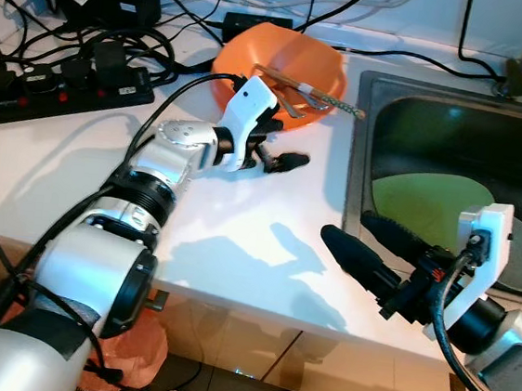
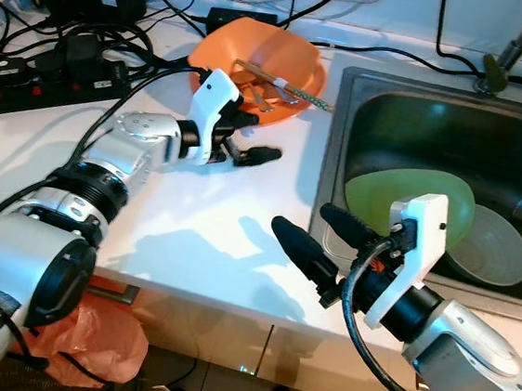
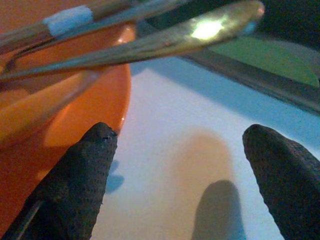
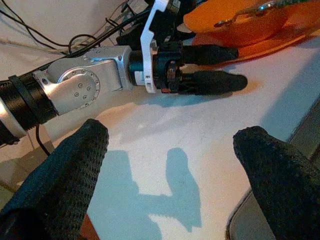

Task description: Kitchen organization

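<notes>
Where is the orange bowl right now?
The orange bowl sits on the white counter, left of the sink, just beyond the open left gripper.

The two eye views look down from the robot's head at the white counter [image 1: 238, 240] and the sink [image 2: 438, 111], and both show the same scene. The left wrist view sits very close, low by the orange bowl [image 3: 75, 115], facing the sink. The right wrist view looks back across the counter at the left gripper [image 4: 220, 67].
</notes>
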